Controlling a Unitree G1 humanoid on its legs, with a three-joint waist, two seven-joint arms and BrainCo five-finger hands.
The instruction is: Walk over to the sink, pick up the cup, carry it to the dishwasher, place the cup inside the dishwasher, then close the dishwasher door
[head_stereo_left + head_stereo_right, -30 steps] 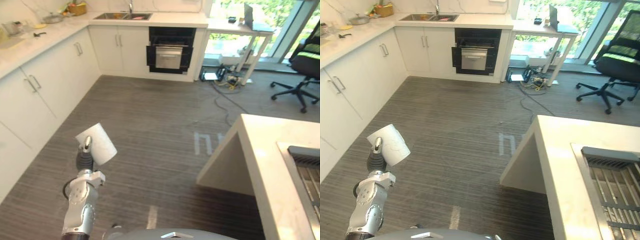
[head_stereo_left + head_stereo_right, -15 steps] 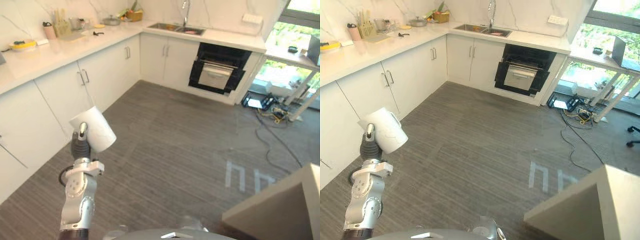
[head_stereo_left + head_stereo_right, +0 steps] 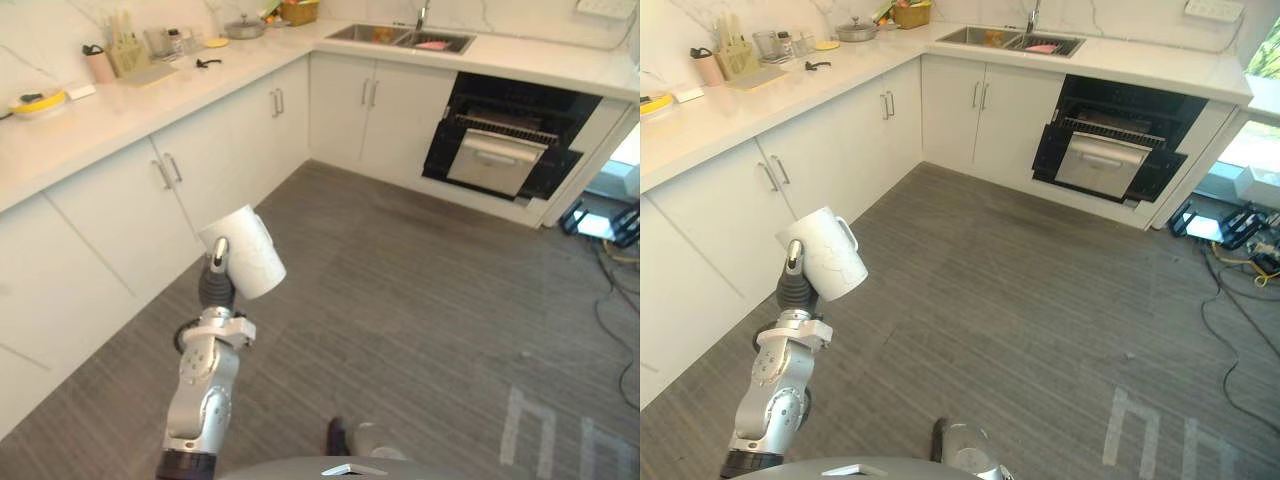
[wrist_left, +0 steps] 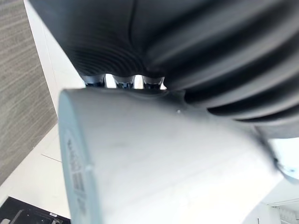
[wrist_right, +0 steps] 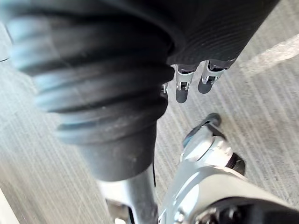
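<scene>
1. One white cup (image 3: 248, 255) is held aloft, tilted, in the left hand (image 3: 214, 285), with the fingers (image 4: 125, 82) clenched round it and the forearm raised upright.
2. The right hand (image 5: 183, 88) is seen hanging over the floor (image 5: 271, 116); it is open and empty.
3. Wide open floor is left up to the dishwasher (image 3: 510, 120), whose door (image 3: 497, 163) is tipped partly down. White cabinets (image 3: 130, 200) are passed close on the left.
4. Something pink (image 3: 432, 44) is seen in the sink (image 3: 385, 34), set in the far tabletop (image 3: 540, 58).
</scene>
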